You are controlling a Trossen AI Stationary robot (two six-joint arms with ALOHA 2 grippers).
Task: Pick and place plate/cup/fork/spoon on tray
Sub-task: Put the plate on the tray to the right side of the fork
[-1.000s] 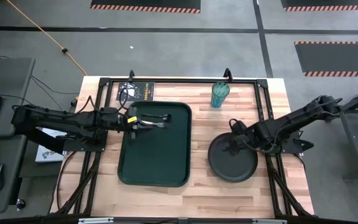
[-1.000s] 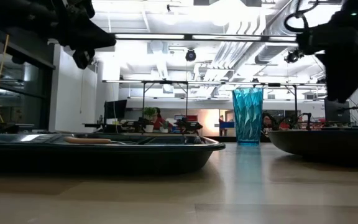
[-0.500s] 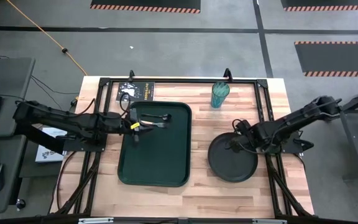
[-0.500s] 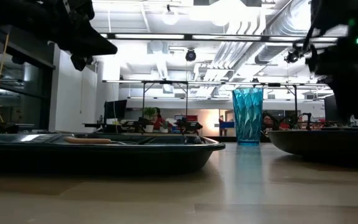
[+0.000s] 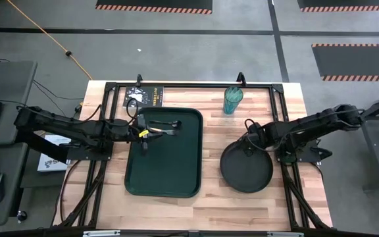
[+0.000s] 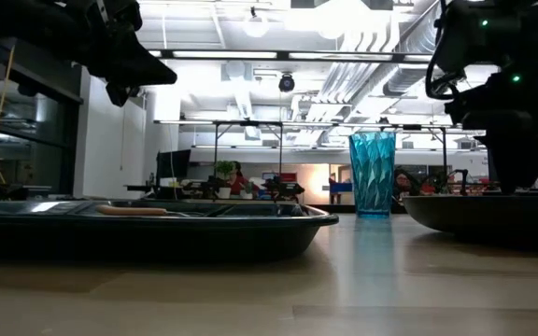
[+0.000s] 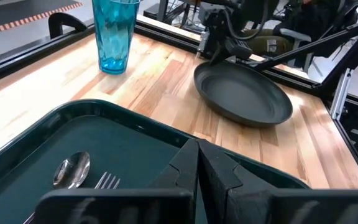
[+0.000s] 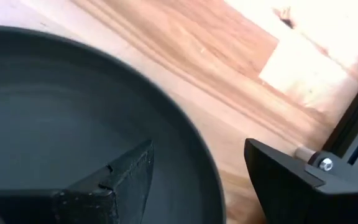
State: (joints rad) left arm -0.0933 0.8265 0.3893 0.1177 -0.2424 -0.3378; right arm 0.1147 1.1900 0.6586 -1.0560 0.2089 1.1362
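The dark green tray (image 5: 163, 171) lies left of centre on the table. The spoon (image 7: 73, 169) and the fork (image 7: 107, 182) lie on its far part. My left gripper (image 7: 197, 163) hovers shut over the tray's far left part (image 5: 147, 133), holding nothing. The round black plate (image 5: 246, 172) rests on the table to the right of the tray. My right gripper (image 5: 249, 143) points down, open, over the plate's far rim. One finger (image 8: 114, 180) stands inside the rim (image 8: 204, 168) and the other (image 8: 284, 177) outside it. I see no contact. The teal cup (image 5: 233, 100) stands upright near the far edge.
A black frame (image 5: 196, 85) runs round the table's far edge and sides. A dark booklet (image 5: 151, 96) lies at the far left, beyond the tray. Bare wood (image 5: 210, 131) separates tray, plate and cup.
My right gripper has moved toward the table's far edge and come down from over the plate's middle to its far rim, staying open. The plate, cup, tray and cutlery lie where they were.
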